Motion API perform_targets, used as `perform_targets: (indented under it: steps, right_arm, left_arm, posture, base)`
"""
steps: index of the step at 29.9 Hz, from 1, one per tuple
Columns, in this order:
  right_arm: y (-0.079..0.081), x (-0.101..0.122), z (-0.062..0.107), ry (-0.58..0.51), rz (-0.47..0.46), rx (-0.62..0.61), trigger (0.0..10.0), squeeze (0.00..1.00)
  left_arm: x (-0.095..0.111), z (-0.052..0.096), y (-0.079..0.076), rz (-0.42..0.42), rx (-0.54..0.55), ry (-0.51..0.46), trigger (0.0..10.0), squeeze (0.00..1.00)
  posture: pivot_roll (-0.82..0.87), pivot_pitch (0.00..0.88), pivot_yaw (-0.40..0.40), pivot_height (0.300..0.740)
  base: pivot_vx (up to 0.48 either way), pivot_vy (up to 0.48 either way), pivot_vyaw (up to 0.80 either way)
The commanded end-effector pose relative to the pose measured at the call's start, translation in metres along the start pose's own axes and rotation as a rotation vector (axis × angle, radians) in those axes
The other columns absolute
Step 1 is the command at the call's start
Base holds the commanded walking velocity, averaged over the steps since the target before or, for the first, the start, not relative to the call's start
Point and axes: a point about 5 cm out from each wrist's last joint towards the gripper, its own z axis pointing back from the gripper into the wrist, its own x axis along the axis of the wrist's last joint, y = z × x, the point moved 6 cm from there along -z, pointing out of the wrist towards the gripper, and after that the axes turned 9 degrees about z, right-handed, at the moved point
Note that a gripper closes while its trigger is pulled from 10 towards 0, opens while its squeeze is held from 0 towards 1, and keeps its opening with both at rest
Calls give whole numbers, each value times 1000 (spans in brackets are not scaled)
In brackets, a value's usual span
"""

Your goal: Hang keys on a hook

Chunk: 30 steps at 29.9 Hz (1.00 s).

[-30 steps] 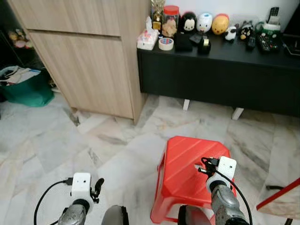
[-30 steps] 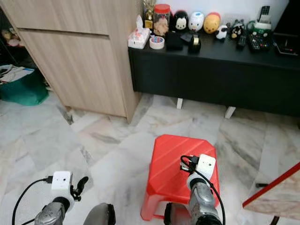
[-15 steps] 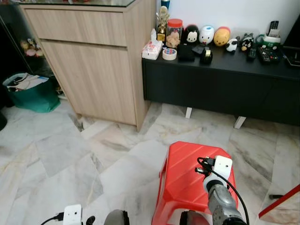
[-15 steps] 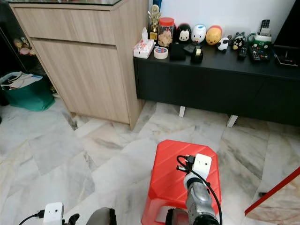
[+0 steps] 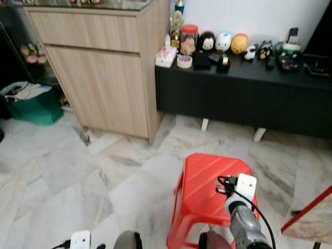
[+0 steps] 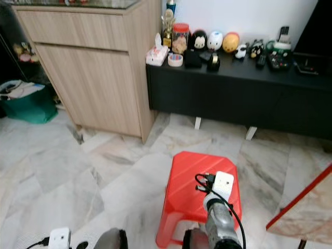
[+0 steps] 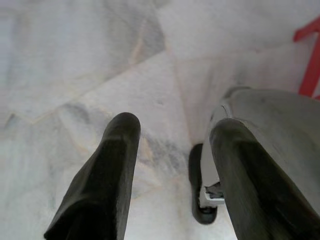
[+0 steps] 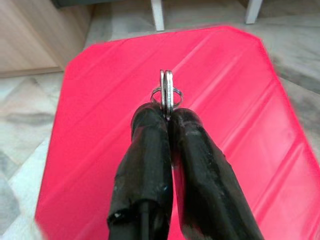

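- The left pincer (image 7: pixel 170 165) hangs low over the marble floor (image 5: pixel 62 171), to the left of the red stool (image 5: pixel 207 192); its fingers stand apart and hold nothing, so it looks idle.
- The right pincer (image 8: pixel 167 117) sits above the red stool's seat, fingers pressed together on the keys (image 8: pixel 166 93). The ring pokes out just past the fingertips, probably so it can be slipped over a hook.
- No hook can be made out; the wooden cabinet (image 5: pixel 104 78) and the black desk (image 5: pixel 244 93) stand well beyond the stool.
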Motion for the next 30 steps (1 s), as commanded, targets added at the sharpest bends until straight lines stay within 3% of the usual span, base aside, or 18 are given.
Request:
perform_targets:
  steps: [1,14,19,26,30]
  right_arm:
    - [-4,-8,1,30,4,-9,10000,0]
    - [-12,-22,3,94,-5,-26,10000,0]
    - [-16,-33,6,149,9,-30,10000,0]
    - [-16,-64,17,263,57,-6,10000,0]
    - [-26,-84,26,339,85,-25,10000,0]
  left_arm:
    - [-11,2,1,2,3,35,10000,0]
    - [-18,3,4,-2,12,68,10000,0]
    - [-20,4,2,-1,11,78,10000,0]
    - [-24,4,0,2,9,89,10000,0]
    - [-25,5,-1,1,6,92,10000,0]
  posture:
    - [67,0,-2,630]
    - [70,0,-4,630]
    - [71,0,-6,655]
    - [62,0,-4,700]
    - [67,3,-5,725]
  base:
    - [-292,0,0]
    - [-68,0,0]
    - [0,0,0]
    - [0,0,0]
    - [0,0,0]
